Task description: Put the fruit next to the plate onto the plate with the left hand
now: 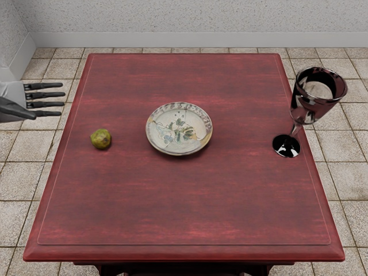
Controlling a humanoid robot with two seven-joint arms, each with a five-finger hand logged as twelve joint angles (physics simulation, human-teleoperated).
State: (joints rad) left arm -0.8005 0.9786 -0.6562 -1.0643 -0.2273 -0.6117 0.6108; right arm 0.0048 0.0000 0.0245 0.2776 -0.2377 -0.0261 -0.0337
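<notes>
A: Starting from the near edge, what does the table [184, 230] carry?

B: The front stretch of the red top is bare wood. Further in, 3 things sit roughly in a row: a dark wine glass [310, 98] upright near the right edge, a small green-yellow fruit [100, 138] on the left part, and a patterned plate [152, 131] about mid-table.

A: Where does the fruit lie against the plate?

B: On the wood to the plate's left, apart from it, with a clear gap between them. Nothing lies on the plate.

A: And the left hand [29, 100]?

B: It shows at the picture's left edge, farther back than the fruit and off the table's side, over the floor tiles [17, 149]. Its fingers [49, 95] are stretched out straight and slightly fanned, pointing towards the table, and they hold nothing.

A: How far along is the job, then?

B: By the look of it, 0 steps are done. The reach, the grasp, the lift, the carry across and the release onto the plate are all left to do.

A: Anything that cannot be made out?

B: The frame cuts the left arm, so only the fingers and a piece of the palm show, and the hand's height is hard to judge. The right arm is out of view. The fruit is too small to name its kind, and the far wall [184, 17] shows only its foot
</notes>
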